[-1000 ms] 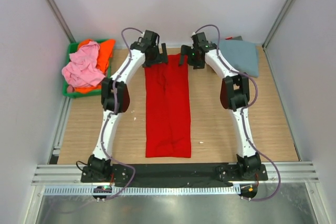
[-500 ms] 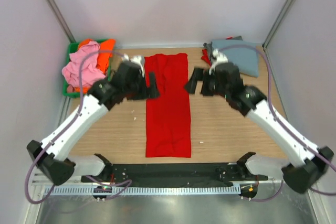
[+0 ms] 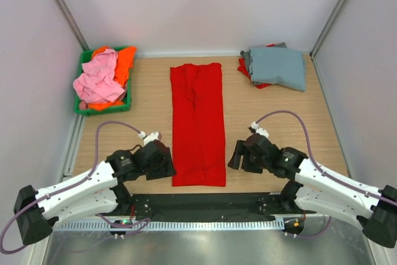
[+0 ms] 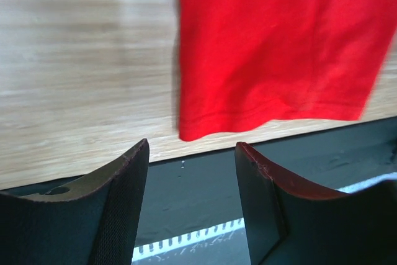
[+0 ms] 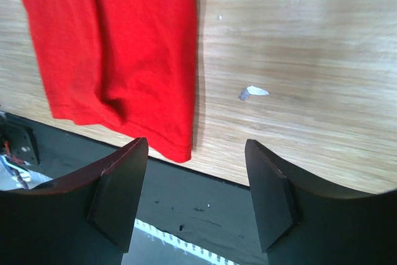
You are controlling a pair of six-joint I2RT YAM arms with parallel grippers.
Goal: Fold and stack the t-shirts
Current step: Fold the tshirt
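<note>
A bright red t-shirt point(image 3: 197, 122), folded into a long narrow strip, lies flat down the middle of the table. My left gripper point(image 3: 167, 167) sits low beside its near left corner, open and empty. In the left wrist view that corner point(image 4: 267, 48) lies just beyond my gripper point(image 4: 192, 181). My right gripper point(image 3: 235, 157) is beside the near right corner, also open and empty. The right wrist view shows the hem corner point(image 5: 124, 54) ahead and left of my gripper point(image 5: 195, 184). A folded grey-blue t-shirt point(image 3: 277, 66) rests on a red one at the back right.
A green bin point(image 3: 103, 107) at the back left holds a crumpled pink t-shirt point(image 3: 98, 79) and an orange one point(image 3: 124, 60). A small white scrap point(image 5: 253, 92) lies on the wood right of the red shirt. A black strip point(image 3: 205, 202) borders the table's near edge.
Both arms have swung back from the red shirt's far end to its near corners. Both pairs of jaws have narrowed somewhat. The shirt has not moved.
</note>
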